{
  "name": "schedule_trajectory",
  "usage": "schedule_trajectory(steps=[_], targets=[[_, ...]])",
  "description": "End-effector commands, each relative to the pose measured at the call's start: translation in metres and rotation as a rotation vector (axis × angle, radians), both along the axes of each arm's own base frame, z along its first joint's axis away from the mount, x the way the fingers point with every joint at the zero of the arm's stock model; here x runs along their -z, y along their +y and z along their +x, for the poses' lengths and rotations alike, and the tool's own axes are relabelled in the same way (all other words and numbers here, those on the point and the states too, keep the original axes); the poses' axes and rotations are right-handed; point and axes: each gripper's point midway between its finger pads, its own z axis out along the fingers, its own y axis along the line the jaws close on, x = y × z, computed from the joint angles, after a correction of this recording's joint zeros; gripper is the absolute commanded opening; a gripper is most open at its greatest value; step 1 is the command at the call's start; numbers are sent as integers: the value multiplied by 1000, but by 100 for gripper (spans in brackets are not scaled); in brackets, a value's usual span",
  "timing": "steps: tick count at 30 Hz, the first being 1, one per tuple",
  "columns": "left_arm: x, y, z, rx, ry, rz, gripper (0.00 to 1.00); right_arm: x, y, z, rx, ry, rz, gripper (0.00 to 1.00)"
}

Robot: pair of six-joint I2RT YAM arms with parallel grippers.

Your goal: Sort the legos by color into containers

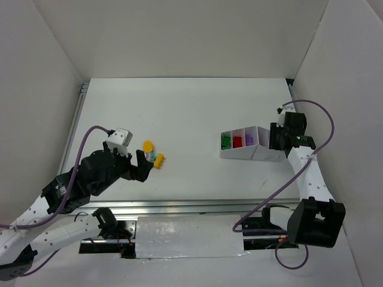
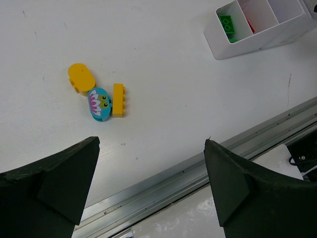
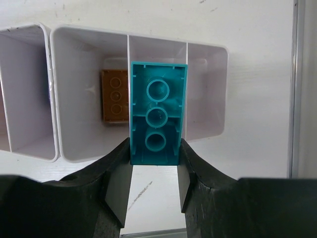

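Gripping a teal brick [image 3: 158, 114] in the right tool [image 3: 154, 173] over the white tray [image 3: 207, 94] (orange brick [image 3: 115, 96] inside), holding the left tool [image 2: 151, 143] wide open.

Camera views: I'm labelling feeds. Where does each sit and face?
Top external: above and behind the bases, facing down on the white table; both arms show.
Left wrist: facing down past the open left gripper at the yellow rectangular plastic brick.
Right wrist: facing down past the right gripper, shut on a teal rectangular plastic brick.
Shared: all show the white divided plastic tray.
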Motion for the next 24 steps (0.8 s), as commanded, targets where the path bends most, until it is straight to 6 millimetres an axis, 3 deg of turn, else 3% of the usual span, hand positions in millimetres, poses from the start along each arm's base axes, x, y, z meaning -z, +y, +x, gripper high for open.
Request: schedule_trajectory(steps=[1,5,15,19,21,24], targets=[[-6,-4,4,17,-36,-9,99,-21,-1,18,-1,-77,5,28],[-7,-5,4,19,-38,-10,99,-18,-2,19,6,-70,6,36],[-7,-6,3,30,-38,-10,99,-16,-9,19,37,-64,-14,37],[-7,-6,3,32,-38,-9,98,-14,-5,20,24,-62,3,41],[-8,-6,3,32,-41,-13,99,-12,-4,21,19,-56,6,49],[-7,-6,3,32,-39,-11,98,-13,-3,21,14,-56,9,49]])
